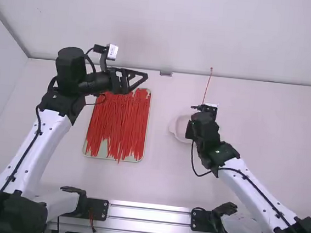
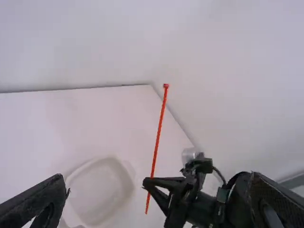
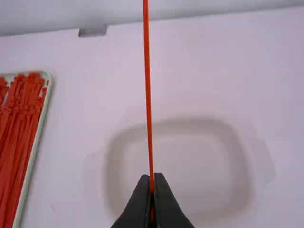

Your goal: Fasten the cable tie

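My right gripper (image 3: pixel 152 183) is shut on the lower end of a single red cable tie (image 3: pixel 147 85), which stands upright with its head at the top (image 2: pixel 165 86). In the high view this gripper (image 1: pixel 202 108) sits right of centre, over the far edge of a small white dish (image 1: pixel 177 127). My left gripper (image 1: pixel 141 80) hangs above the far end of the tray of red cable ties (image 1: pixel 119 123), pointing toward the right gripper (image 2: pixel 154 184). Its fingers (image 2: pixel 40 202) stand wide open and hold nothing.
The tray rim (image 3: pixel 43 111) lies left of the white dish (image 3: pixel 218 161). A low wall runs along the table's far edge, with a small grey bracket (image 1: pixel 166 73) on it. Bare table surrounds the dish on the right.
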`<state>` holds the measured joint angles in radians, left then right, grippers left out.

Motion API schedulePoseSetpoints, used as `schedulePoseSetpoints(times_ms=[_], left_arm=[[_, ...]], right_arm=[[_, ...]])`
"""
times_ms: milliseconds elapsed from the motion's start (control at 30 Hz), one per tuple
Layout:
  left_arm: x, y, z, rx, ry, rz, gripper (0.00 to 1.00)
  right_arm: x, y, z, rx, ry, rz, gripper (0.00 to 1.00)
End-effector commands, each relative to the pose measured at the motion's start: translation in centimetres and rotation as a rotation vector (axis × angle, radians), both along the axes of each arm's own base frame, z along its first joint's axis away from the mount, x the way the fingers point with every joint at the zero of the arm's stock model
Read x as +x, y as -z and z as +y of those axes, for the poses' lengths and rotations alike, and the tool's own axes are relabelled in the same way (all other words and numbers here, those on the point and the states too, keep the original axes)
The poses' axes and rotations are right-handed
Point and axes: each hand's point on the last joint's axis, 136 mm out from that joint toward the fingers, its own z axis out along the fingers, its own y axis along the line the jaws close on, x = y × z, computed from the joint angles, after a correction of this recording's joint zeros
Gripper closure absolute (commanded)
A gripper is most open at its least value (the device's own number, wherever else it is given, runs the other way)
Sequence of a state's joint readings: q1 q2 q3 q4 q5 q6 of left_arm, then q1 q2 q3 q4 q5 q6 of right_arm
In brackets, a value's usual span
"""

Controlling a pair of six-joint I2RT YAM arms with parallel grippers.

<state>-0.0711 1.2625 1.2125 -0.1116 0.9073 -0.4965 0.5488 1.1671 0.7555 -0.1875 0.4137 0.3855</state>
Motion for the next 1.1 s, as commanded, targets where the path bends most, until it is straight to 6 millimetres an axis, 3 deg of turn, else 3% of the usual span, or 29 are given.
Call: schedulePoseSetpoints(times_ms=[0,200,500,733,1067], left_arm=[[-0.4,-1.2,-0.4,0.001,0.028,-0.044,0.01],[-0.4,-1.5,-0.5,-0.030,0.020,-0.011,0.01],[-1.3,-2.4,-2.6,-0.047,0.077,-0.044,0.01],[-1.9,-3.9,-3.9,-0.085,0.111,-0.076,0.01],[-2.5,-4.2,-5.8,-0.088,0.131,-0.095,0.01]], right_arm=[[0.9,-3.2,-0.2,-0.030,0.058,-0.079,1.00],[0.2,-5.5,0.6,-0.095,0.067,-0.120,1.00],[-1.8,-9.2,0.3,-0.208,0.166,-0.196,1.00],[-3.0,-10.5,1.4,-0.259,0.157,-0.253,1.00],[-3.8,-10.9,2.4,-0.279,0.131,-0.279,1.00]])
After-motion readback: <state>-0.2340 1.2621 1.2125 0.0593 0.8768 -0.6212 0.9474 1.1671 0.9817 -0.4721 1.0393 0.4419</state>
